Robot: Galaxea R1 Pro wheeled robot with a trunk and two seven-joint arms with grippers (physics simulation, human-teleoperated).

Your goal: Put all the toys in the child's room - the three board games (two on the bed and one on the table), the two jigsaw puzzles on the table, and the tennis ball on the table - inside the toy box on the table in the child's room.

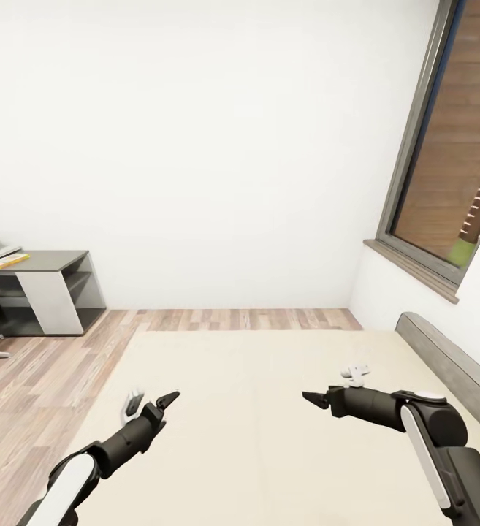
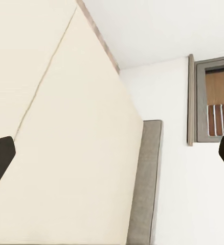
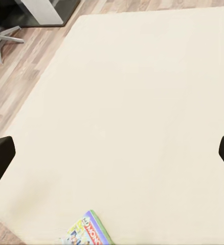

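Both the left gripper (image 1: 146, 408) and right gripper (image 1: 338, 387) hover wide open and empty over the bed (image 1: 254, 438), seemingly ready to reach for the board game (image 3: 89, 230) at the right wrist view's bottom edge.

Black jointed arms (image 1: 123, 438) with white panels, pointed black tips

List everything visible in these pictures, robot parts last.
Wide low bed with plain beige mattress: one, beige, beneath both arms.
Low grey headboard: one, grey, along the bed's right edge.
Flat white-green printed game box: one, lying on the mattress near its edge.
Dark-grey low cabinet: one, against the far wall at left.
Yellow flat item: one, on the cabinet top.
Dark-framed window: one, right wall.
Wood-plank floor: brown.
Left gripper: black, open, empty.
Right gripper: black, open, empty.
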